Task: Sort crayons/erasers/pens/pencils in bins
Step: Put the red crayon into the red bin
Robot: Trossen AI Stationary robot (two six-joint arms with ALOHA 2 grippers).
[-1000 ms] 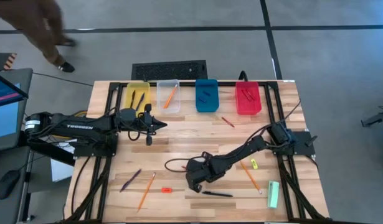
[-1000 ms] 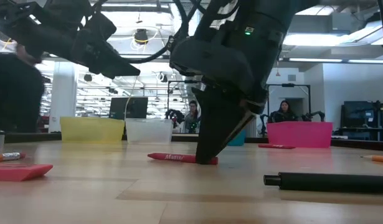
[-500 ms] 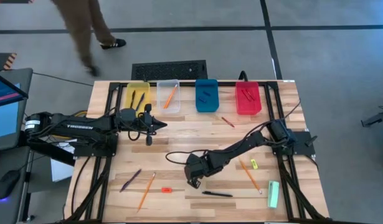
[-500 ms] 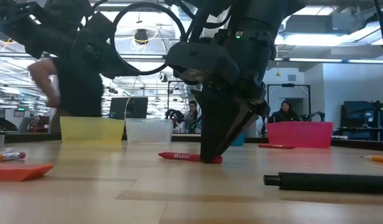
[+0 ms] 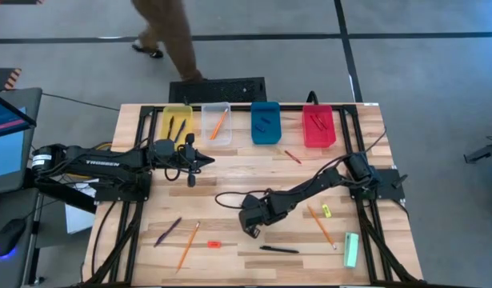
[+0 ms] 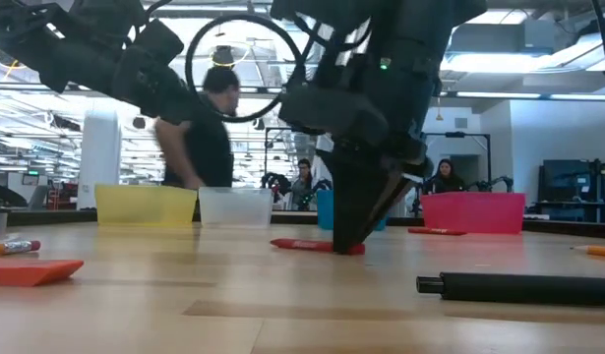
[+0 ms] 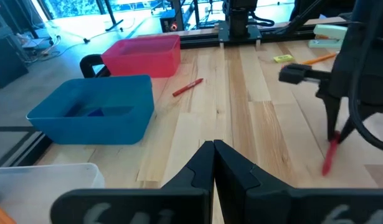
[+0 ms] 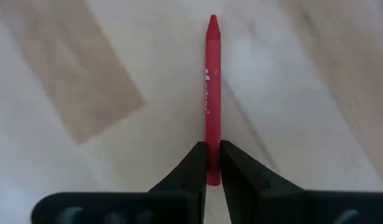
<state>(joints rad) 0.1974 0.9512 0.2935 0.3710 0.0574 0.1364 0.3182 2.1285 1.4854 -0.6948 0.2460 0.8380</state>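
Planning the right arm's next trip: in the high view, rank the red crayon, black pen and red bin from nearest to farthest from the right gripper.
1. Red crayon, pinched in the right gripper.
2. Black pen, front edge.
3. Red bin, far edge.

- Table (image 5: pixel 230 180): pale wood planks, smooth matt finish.
- Bins (image 5: pixel 266 124): smooth plastic, one clear (image 5: pixel 217 124).
- Crayon (image 8: pixel 212 112): red, paper-wrapped, matt.
- Right gripper (image 8: pixel 213 163) fingers (image 8: pixel 194 168): matt black.
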